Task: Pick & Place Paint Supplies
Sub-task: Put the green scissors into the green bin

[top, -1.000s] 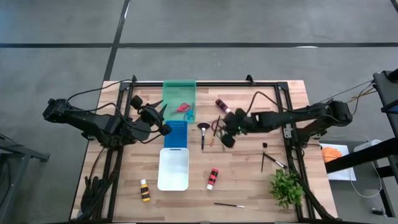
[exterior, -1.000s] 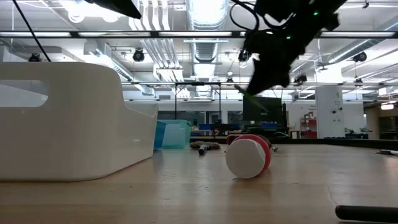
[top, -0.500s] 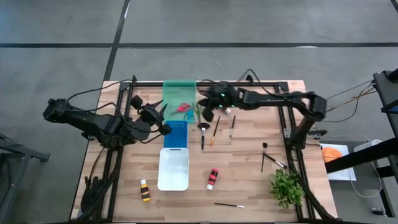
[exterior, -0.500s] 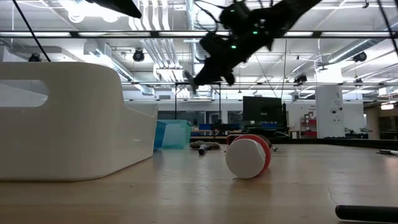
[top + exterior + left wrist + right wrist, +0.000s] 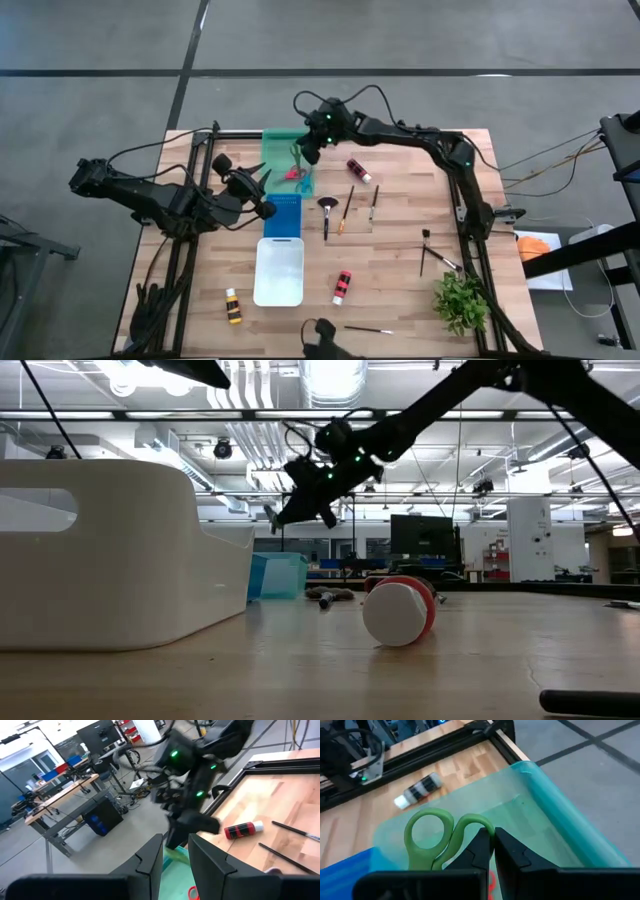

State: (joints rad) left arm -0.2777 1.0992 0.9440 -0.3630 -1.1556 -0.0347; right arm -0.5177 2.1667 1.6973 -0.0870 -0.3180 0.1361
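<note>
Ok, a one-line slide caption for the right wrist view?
Right gripper shut on green-handled scissors, held above the green tray.

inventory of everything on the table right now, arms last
Green tray: 1, far edge of table.
Blue tray: 1, between green and white trays.
White tray: 1, near centre.
Red scissors: 1, in green tray.
Green scissors: 1, in right gripper, above green tray.
Paint bottles: 3; red-banded beside green tray, red-banded right of white tray, yellow-banded at near left.
Brushes: about 6, thin, dark; three mid-table, one at near edge, others near the plant.
Plant: 1, green, near right corner.
Left gripper: by blue tray, waiting.
Right gripper: over green tray.
</note>
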